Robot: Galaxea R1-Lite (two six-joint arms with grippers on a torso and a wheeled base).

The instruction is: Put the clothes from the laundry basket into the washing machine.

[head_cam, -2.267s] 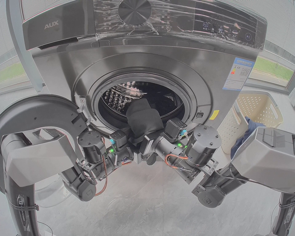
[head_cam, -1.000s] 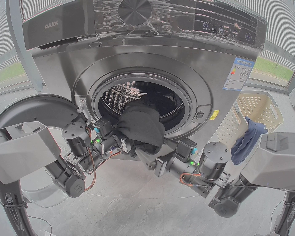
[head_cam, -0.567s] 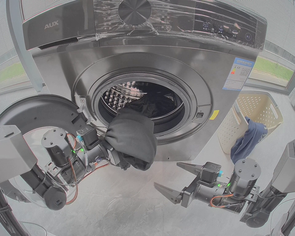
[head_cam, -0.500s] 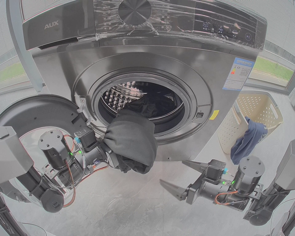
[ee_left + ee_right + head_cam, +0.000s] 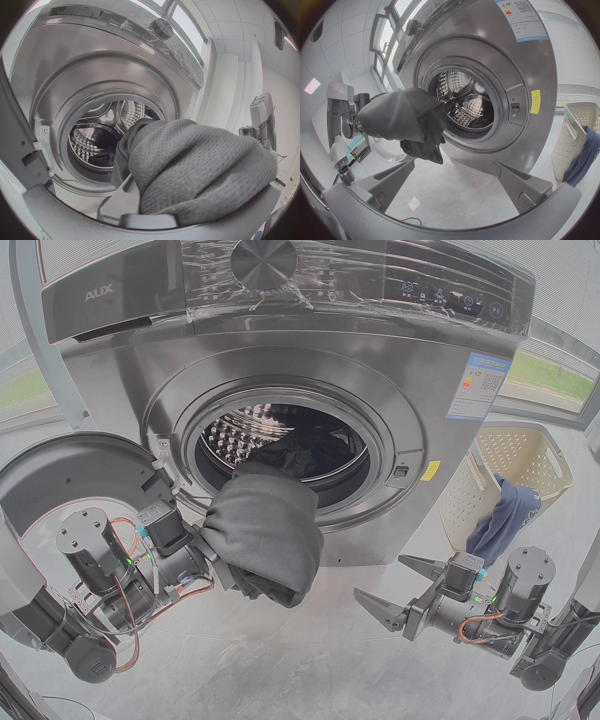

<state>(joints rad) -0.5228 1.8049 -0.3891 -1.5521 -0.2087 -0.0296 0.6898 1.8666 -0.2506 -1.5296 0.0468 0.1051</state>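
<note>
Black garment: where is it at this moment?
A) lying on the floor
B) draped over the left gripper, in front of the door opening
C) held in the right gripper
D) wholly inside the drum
B: the garment hangs over the left gripper just outside the door opening, clear of the floor, while the right gripper is open and empty.

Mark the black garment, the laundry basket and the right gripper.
black garment (image 5: 262, 534): head view, middle of its bulging fold.
laundry basket (image 5: 531, 452): head view, perforated inner wall.
right gripper (image 5: 378, 576): head view, midway between its open fingertips.
</note>
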